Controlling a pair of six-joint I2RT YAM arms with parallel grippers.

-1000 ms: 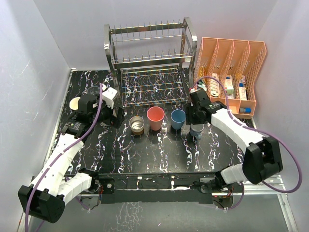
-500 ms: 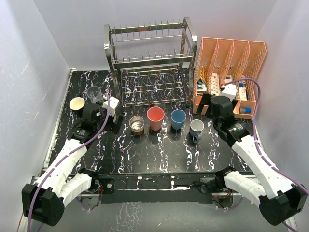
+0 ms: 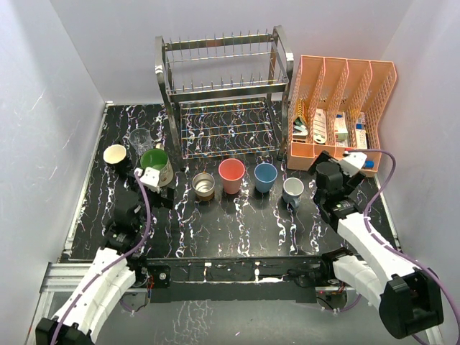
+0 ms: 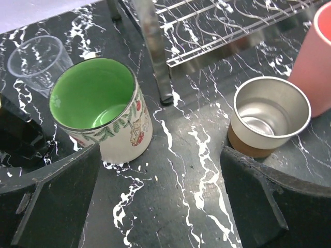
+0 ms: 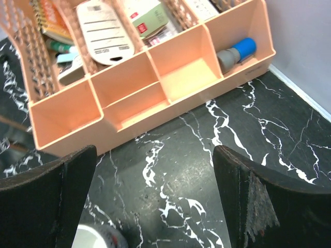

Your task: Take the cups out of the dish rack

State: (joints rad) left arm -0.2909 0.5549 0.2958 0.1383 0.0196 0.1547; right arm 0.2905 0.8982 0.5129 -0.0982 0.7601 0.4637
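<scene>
- My left gripper [image 4: 160, 204] hangs over the near part of the table [image 3: 237, 223], jaws wide apart and holding nothing. My right gripper [image 5: 155, 199] is just as spread and empty, facing the orange organizer [image 5: 155, 88].
- Between them, four cups stand upright in a row on the table: the metal cup [image 3: 204, 185], salmon tumbler [image 3: 231, 175], blue tumbler [image 3: 265, 176] and grey-blue mug [image 3: 292, 190].
- Further left and a little farther back stand the green mug [image 3: 154, 163], cream cup [image 3: 115, 154] and clear glass [image 3: 140, 138], close together near the rack's left leg.
- At the far side, the dish rack [image 3: 226, 93] shows bare wires on both tiers, and I can see no cup on it.
- With seven cups on the table, I judge the unloading finished. At most, parking my arms is left.
- A second ago my right gripper was down on the grey-blue mug and my left was over the green mug, hiding it. Now the right arm has moved off to the right and the left has drawn back a little, the right jaws have opened, and both mugs stand free.
</scene>
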